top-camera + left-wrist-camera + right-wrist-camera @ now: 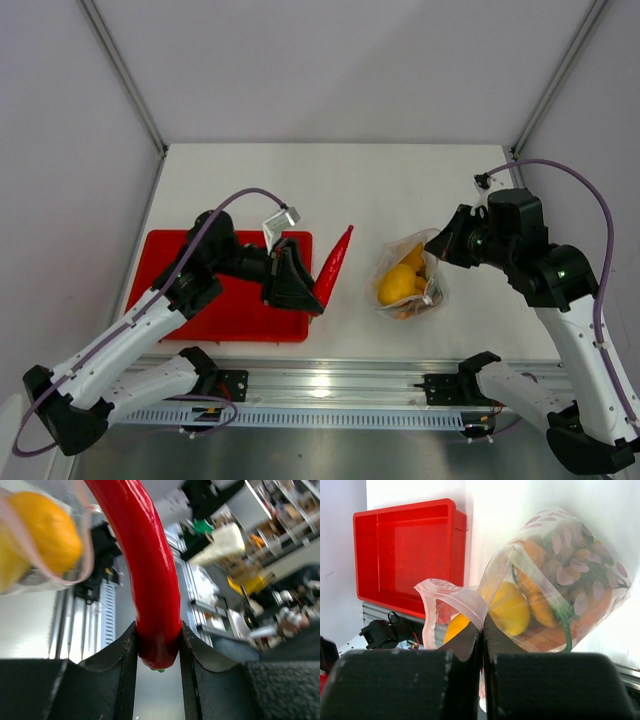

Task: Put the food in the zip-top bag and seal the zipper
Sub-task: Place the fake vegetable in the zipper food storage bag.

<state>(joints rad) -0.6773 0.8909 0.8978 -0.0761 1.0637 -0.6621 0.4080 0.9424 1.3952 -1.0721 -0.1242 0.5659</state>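
Observation:
My left gripper (pixel 305 290) is shut on the stem end of the red chili (pixel 333 265), holding it above the table just right of the tray; the chili (pixel 150 570) is clamped between the pads in the left wrist view. The clear zip-top bag (pixel 410 280) lies at centre right with the yellow lemon (pixel 396 285) and other food inside. My right gripper (pixel 447 250) is shut on the bag's mouth edge, pinching the pink zipper strip (pixel 460 597) and holding the mouth up. The bag (pixel 555 580) shows lemon, orange pieces and green stalks inside.
The red rectangular tray (pixel 190 300) sits at the left, under my left arm, and shows in the right wrist view (pixel 405 555). A metal rail (pixel 330 385) runs along the table's near edge. White walls enclose the back and sides.

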